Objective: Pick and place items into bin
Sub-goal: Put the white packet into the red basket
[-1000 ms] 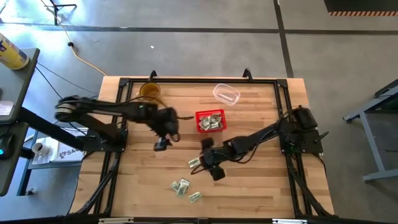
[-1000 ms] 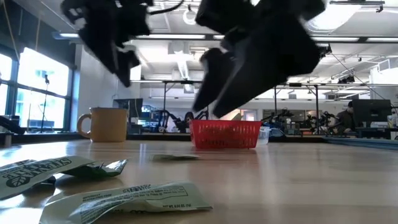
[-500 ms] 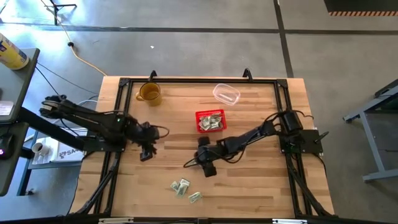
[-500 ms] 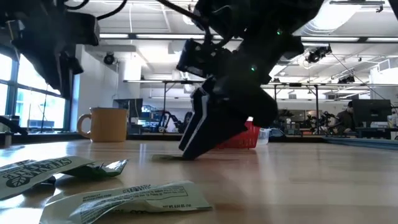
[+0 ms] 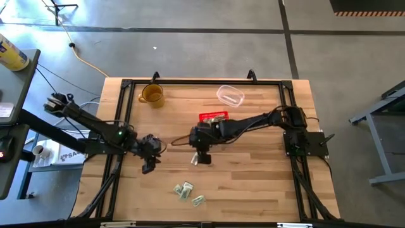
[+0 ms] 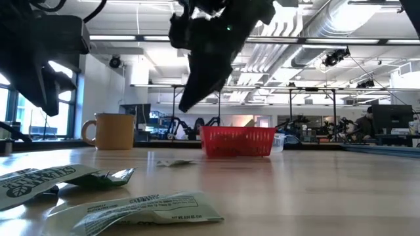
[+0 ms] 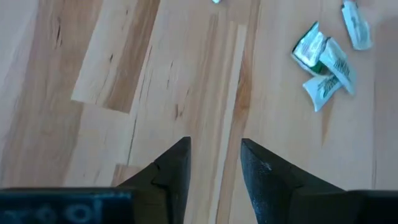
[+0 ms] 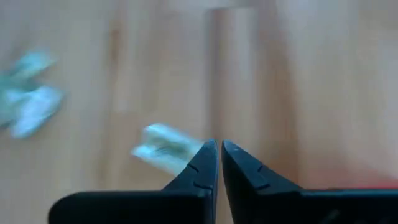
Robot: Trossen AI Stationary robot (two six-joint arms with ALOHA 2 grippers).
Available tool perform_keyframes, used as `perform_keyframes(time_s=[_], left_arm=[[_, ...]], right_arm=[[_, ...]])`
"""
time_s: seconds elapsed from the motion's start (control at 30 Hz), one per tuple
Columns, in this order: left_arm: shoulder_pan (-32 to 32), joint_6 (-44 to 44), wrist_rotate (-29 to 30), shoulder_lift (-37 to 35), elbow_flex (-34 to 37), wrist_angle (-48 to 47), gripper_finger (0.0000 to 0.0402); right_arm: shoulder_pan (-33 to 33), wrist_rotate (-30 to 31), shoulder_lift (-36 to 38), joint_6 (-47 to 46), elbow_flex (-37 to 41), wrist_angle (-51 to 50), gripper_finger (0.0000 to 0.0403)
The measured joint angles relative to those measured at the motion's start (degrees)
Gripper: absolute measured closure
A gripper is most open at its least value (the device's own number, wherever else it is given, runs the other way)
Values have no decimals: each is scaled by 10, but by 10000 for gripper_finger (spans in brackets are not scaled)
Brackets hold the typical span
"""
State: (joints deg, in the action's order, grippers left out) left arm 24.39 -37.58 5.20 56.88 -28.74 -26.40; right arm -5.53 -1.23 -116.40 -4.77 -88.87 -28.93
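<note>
The red basket (image 5: 215, 117) (image 6: 237, 141) stands mid-table, partly under my right arm. One packet (image 5: 201, 159) (image 6: 174, 162) (image 8: 163, 148) lies flat on the wood just near of it. My right gripper (image 5: 202, 149) (image 8: 218, 149) hangs above that packet, shut with nothing between its fingers. More packets (image 5: 184, 190) (image 7: 322, 68) lie in a loose group toward the near edge. My left gripper (image 5: 149, 166) (image 7: 214, 155) hovers at the left over bare wood, open, holding nothing.
An amber mug (image 5: 152, 94) (image 6: 113, 131) stands at the far left and a clear plastic container (image 5: 230, 95) at the far middle. Two crumpled packets (image 6: 59, 180) lie right before the low camera. Bare wood stretches across the table's right half.
My right gripper has shut, risen off the table and drawn back toward the far edge and the basket; the packet under it stays on the wood, slightly shifted. My left gripper has swung away from the basket toward the table's left and near edges.
</note>
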Motion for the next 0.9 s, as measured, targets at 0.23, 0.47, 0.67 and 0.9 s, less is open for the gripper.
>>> perform_keyframes(time_s=[0.23, 0.47, 0.67, 0.9], left_arm=[[44, -71, 29, 0, 5, -7, 216], [107, -174, 53, 0, 5, -7, 216], [137, -211, 85, 0, 5, -8, 217], [135, -213, 90, 0, 5, -7, 218]], right_arm=[[-56, -41, -53, 190, 2, -14, 297], [-70, 93, -78, 220, 1, 70, 132], [-21, -75, -105, 213, -1, 38, 93], [9, -50, -122, 216, -2, 60, 150]])
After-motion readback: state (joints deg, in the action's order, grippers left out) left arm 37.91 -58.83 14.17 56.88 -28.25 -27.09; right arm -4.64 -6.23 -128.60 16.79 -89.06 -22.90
